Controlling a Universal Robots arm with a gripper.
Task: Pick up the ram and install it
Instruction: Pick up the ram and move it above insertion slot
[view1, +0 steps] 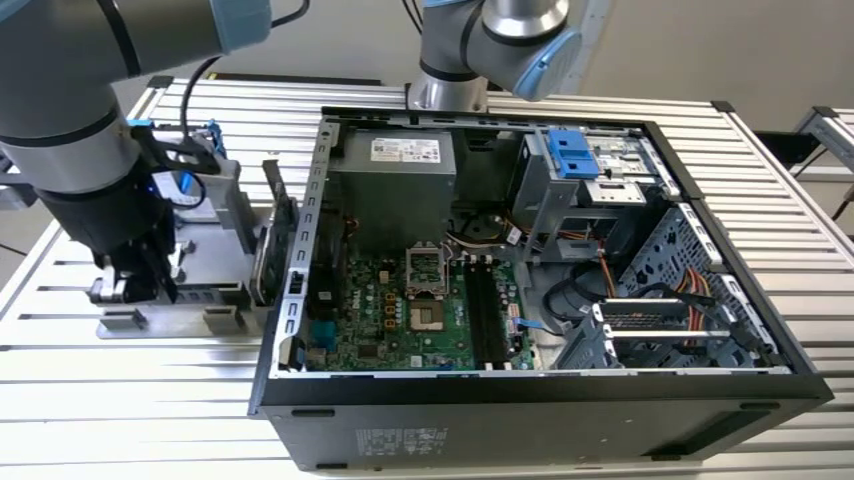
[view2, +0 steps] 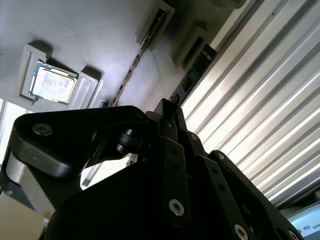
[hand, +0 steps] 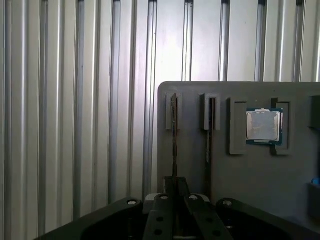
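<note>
Jaws look pinched shut on the ram, which runs straight ahead of them above its grey holder slot; I'd lift dead straight, no twisting.

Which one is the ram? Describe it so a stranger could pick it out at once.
Find the grey parts tray beside the open computer case, on the exterior view's left. The ram hangs on edge above the slot nearest the tray's border, in line with the gripper. It is a thin dark stick, unlike the square silver processor lying flat in its recess.
</note>
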